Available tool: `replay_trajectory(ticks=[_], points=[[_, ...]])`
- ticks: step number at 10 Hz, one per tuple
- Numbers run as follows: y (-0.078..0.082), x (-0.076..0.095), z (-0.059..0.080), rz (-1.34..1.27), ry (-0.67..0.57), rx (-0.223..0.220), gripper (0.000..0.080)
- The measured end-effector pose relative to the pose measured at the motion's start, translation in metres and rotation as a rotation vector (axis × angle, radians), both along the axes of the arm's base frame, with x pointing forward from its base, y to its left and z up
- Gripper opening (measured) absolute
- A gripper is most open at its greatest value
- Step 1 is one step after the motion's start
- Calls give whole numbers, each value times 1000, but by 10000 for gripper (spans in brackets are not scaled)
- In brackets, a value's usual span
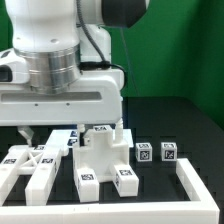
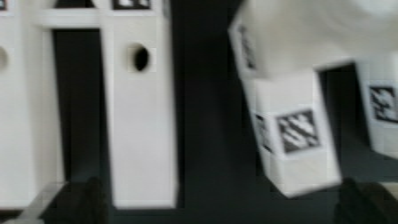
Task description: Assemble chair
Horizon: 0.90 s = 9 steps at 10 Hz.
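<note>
My pincer (image 2: 222, 200) stands open and holds nothing. Its dark fingertips (image 2: 80, 198) straddle white parts, and no contact is visible in the wrist view. Directly beneath it lie a slotted bar (image 2: 139, 120) with an oval hole and, just beside it across a dark gap, a tagged piece (image 2: 294, 125). Read the exterior view as a dial, with twelve o'clock farthest from the camera. The chair (image 1: 102, 150) sits near dial centre as a cluster of chunky bars that appears partly joined; whether the joints are seated cannot be told. The X-braced panel (image 1: 35, 165) lies flat at eight o'clock of that cluster, apparently unattached. A pair of small tagged blocks (image 1: 145, 152) sits on the tabletop (image 1: 195, 125) at three o'clock, apart from the cluster. The low L-shaped wall (image 1: 195, 182) runs from four o'clock toward six. Assessment: assembly is at an early to middle stage. Remaining: pick the next part, fit the panel and the blocks, seat every joint.
</note>
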State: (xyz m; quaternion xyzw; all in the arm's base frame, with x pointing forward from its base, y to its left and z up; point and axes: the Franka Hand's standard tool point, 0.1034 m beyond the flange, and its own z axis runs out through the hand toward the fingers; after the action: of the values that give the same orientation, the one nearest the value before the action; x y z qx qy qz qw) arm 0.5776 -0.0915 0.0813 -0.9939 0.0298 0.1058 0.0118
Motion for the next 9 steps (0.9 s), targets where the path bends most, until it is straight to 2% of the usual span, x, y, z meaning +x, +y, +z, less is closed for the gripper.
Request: replay_trajectory(ticks=[1,5,7,9], points=[[-9,-4,-7,-19,9,6,649],[-8,-6,-9,-23,11,8,649],[-5,-23,-20,-36,34,9,649],[4,-33,-26,-61,54,3,649]])
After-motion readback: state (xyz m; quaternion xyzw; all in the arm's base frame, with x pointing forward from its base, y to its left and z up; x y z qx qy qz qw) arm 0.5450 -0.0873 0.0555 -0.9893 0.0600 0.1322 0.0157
